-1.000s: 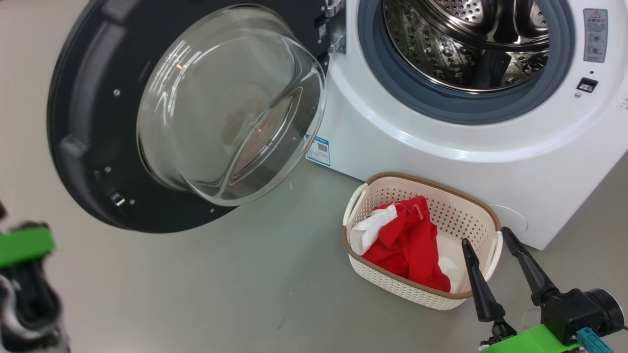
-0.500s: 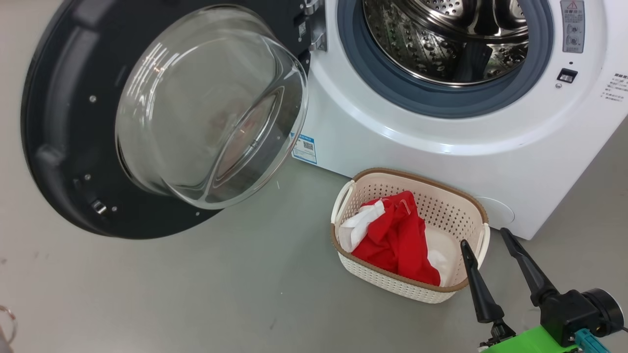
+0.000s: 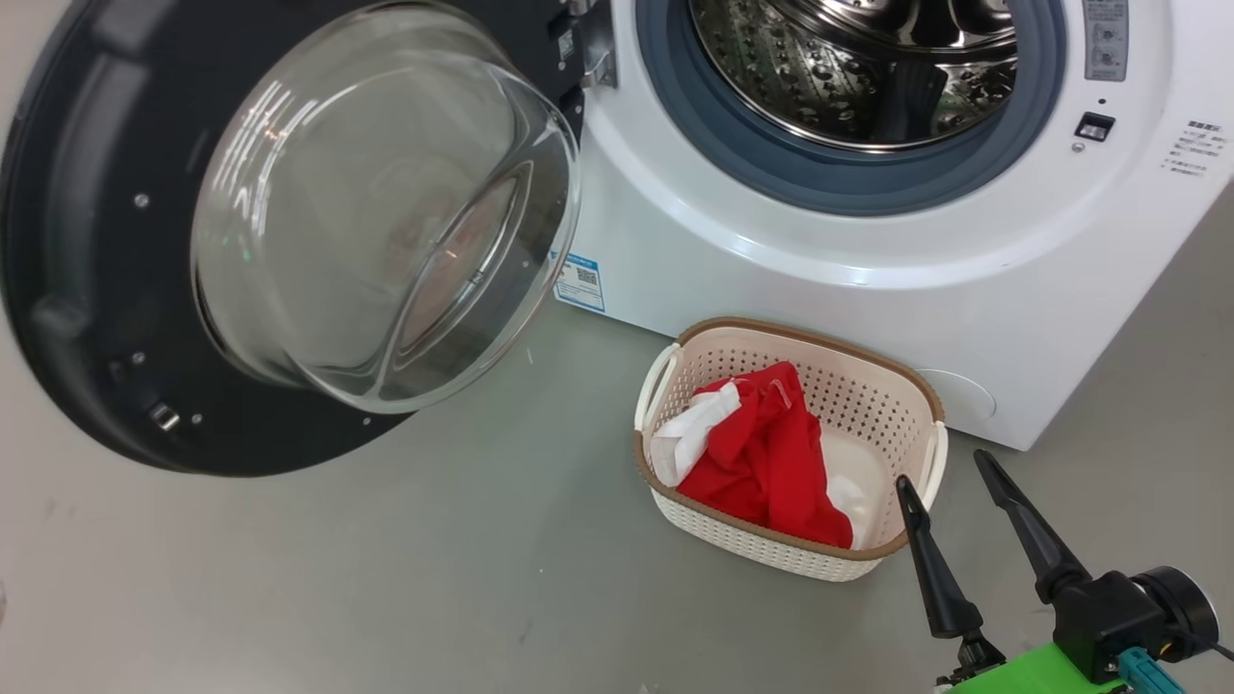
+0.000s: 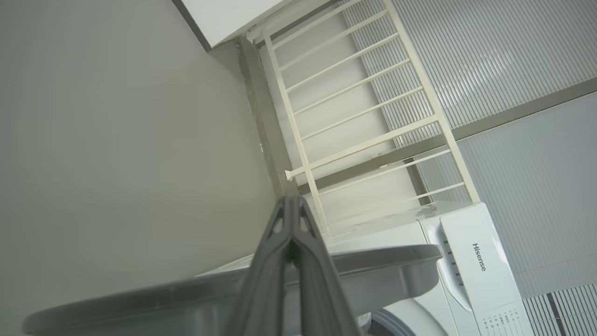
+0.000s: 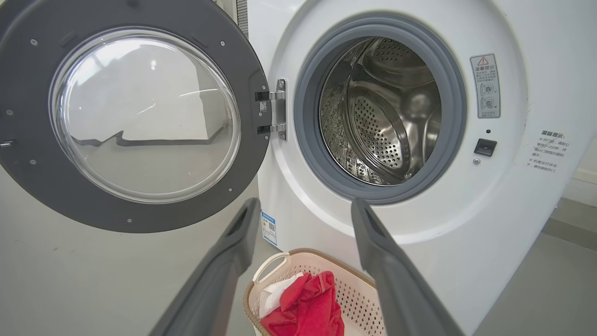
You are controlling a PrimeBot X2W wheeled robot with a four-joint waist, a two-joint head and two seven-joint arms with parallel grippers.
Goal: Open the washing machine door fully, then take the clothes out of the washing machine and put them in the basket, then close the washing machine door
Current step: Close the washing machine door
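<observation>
The washing machine (image 3: 868,241) (image 5: 466,233) (image 4: 471,261) stands with its door (image 3: 96,289) (image 5: 28,177) swung wide open to the left, the glass bowl (image 3: 386,202) bulging out. Its steel drum (image 3: 848,67) (image 5: 382,112) looks bare. The red clothes (image 3: 771,453) (image 5: 308,308), one with a white part, lie in the cream basket (image 3: 868,386) (image 5: 359,298) on the floor before the machine. My right gripper (image 3: 945,467) (image 5: 305,205) is open, just right of the basket, holding nothing. My left gripper (image 4: 291,200) is shut and empty, above the door's grey edge (image 4: 382,261).
Grey floor (image 3: 434,578) spreads left of and in front of the basket. A white barred rack (image 4: 354,116) stands against the ribbed wall behind the machine.
The head camera has swung, so the whole scene has slid left and up. The left arm's green part has left the lower-left corner. The right gripper stays open by the basket.
</observation>
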